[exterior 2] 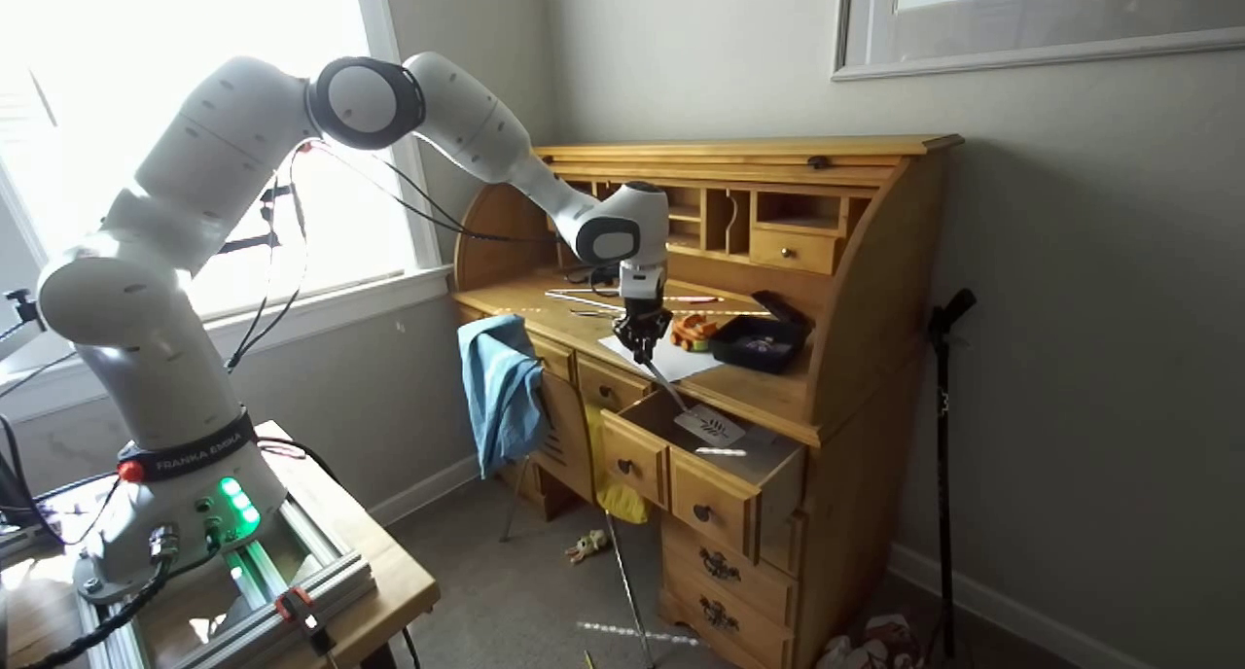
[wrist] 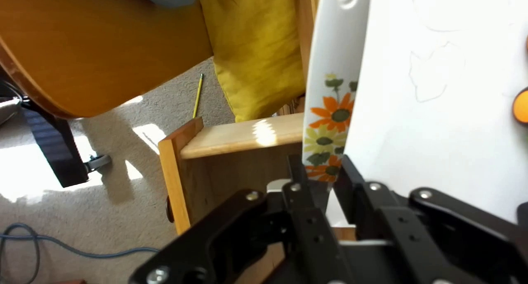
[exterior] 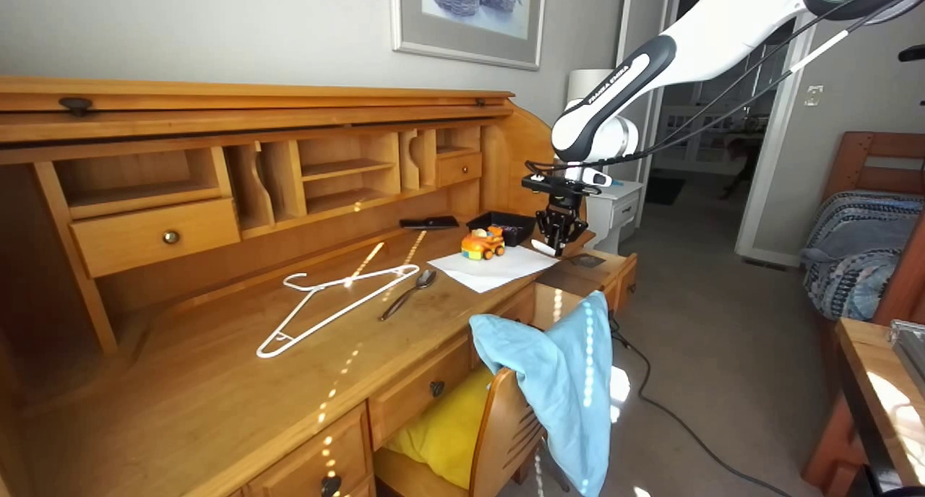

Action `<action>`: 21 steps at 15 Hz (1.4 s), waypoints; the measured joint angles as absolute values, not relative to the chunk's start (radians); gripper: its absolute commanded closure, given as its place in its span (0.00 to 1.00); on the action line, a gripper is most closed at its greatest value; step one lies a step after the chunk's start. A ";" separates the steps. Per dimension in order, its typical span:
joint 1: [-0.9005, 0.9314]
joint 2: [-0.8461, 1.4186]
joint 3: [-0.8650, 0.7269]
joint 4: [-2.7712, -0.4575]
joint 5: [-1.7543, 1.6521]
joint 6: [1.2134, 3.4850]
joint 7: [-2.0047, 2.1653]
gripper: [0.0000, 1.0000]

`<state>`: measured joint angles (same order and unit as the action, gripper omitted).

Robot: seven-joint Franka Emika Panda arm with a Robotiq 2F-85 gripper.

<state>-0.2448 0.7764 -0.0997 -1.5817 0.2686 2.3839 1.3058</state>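
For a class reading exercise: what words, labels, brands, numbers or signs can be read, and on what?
"FRANKA EMIKA": on the white jointed robot arm, in an exterior view.
"FRANKA EMIKA": on the black band around its white base.
No other text is readable.

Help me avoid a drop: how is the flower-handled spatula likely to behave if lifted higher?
The spatula is probably stiff: its slim shaft looks straight. It may pivot, since the claw pinches it partway along, leaving blade and handle jutting from opposite sides. The handle looks smooth, so it could be slippery.
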 measured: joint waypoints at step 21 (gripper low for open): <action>-0.252 0.866 -0.184 -1.589 0.281 2.368 1.142 0.94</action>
